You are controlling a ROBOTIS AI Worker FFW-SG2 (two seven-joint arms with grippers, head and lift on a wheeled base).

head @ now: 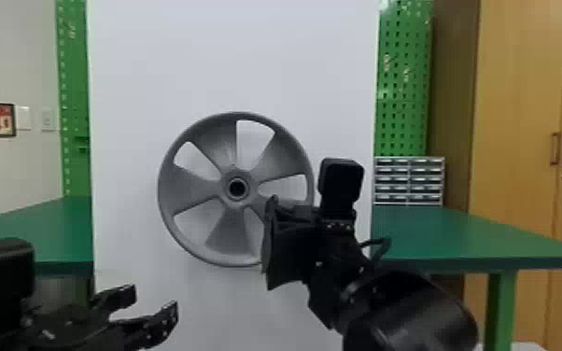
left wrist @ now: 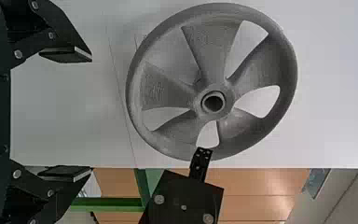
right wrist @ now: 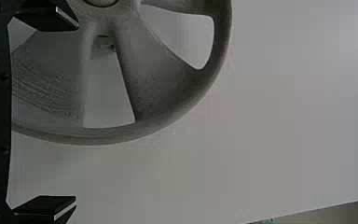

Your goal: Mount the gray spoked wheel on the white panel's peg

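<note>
The gray spoked wheel [head: 192,185] is upright and faces the robot against the white panel [head: 233,56]. Its hub hole looks dark; whether the peg is inside, I cannot tell. My right gripper [head: 268,242] overlaps the wheel's lower right rim. In the right wrist view, my right gripper [right wrist: 63,112] is open, one finger over the wheel [right wrist: 158,84] near the hub, the other outside the rim. A small fitting [right wrist: 105,44] appears through a spoke opening. Lower left, my left gripper [head: 154,303] stands open, apart from the wheel; in its wrist view, the left gripper [left wrist: 79,114] has nothing between its fingers.
Green tables [head: 439,233] flank the panel on both sides. A small drawer cabinet [head: 408,179] stands on the right one, before a green pegboard [head: 403,84]. Wooden cupboards [head: 518,116] are at the far right.
</note>
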